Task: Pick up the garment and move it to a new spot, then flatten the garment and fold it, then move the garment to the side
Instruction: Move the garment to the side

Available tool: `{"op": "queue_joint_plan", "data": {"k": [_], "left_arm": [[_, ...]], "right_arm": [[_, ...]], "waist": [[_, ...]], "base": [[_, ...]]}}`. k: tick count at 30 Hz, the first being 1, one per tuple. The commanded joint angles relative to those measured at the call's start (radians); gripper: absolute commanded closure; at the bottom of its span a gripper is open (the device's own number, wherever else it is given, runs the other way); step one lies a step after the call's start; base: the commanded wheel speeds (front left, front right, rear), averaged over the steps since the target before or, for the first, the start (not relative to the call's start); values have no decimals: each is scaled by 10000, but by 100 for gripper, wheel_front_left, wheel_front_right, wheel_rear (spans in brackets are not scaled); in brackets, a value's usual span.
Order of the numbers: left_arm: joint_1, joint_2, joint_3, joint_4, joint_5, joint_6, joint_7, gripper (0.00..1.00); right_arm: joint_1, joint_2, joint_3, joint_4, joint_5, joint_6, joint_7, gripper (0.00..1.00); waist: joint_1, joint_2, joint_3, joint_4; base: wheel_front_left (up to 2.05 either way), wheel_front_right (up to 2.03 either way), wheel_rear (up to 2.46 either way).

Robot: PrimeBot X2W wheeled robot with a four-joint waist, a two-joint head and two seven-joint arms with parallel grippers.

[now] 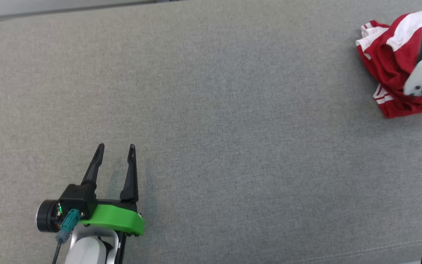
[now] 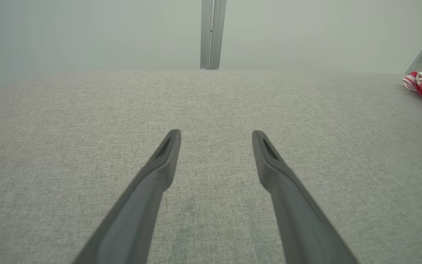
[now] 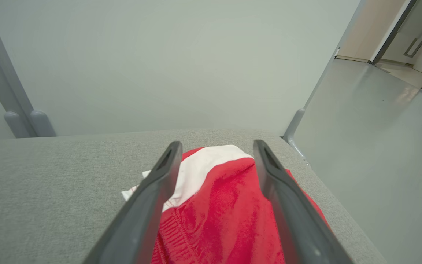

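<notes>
garment (image 3: pixel 218 212) | beneath right end effector (image 3: pixel 216 143), jaws apart | left end effector (image 2: pixel 215 132) likewise parted, well apart

Garment (image 1: pixel 387 62) on surface (image 1: pixel 233 128), at its right end, near far right corner

I count one garment (image 1: pixel 387 62) and one grey fabric surface (image 1: pixel 233 110). Of grippers I have two: my left gripper (image 1: pixel 117 145) and my right gripper (image 3: pixel 216 142).

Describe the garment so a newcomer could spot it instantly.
Start from the wide grey fabric surface and go to its far right corner. There, beneath the right tool, lies the garment in a crumpled heap. Bright red with white bands, it stands out from the plain grey around it.
</notes>
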Motion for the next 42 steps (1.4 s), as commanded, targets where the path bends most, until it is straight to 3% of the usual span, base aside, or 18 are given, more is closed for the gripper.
{"op": "queue_joint_plan", "data": {"k": [1,12,18,29,42], "left_arm": [[152,-8,70,61,-117,45,-65,0],[863,-288,461,396,-683,227,-67,0],[1289,-405,750,375,-944,422,-69,0],[1696,-475,892,371,-670,655,-70,0],[1770,-458,677,559,-419,479,-70,0]], "right_arm": [[344,102,300,-162,284,-5,-30,0],[2617,890,3429,-2150,2922,-5,-30,0],[4187,1121,4478,-3635,4085,-5,-29,0],[6806,1909,4433,-6162,4060,-5,-30,0],[8578,2091,4564,-7498,4446,-3,-30,0]], "waist": [[-1,0,-713,-89],[-1,0,-2511,69],[-1,0,-3134,291],[-1,0,-3431,592],[-1,0,-3344,705]], "base": [[0,0,0],[0,0,0],[0,0,0],[0,0,0],[0,0,0]]}}
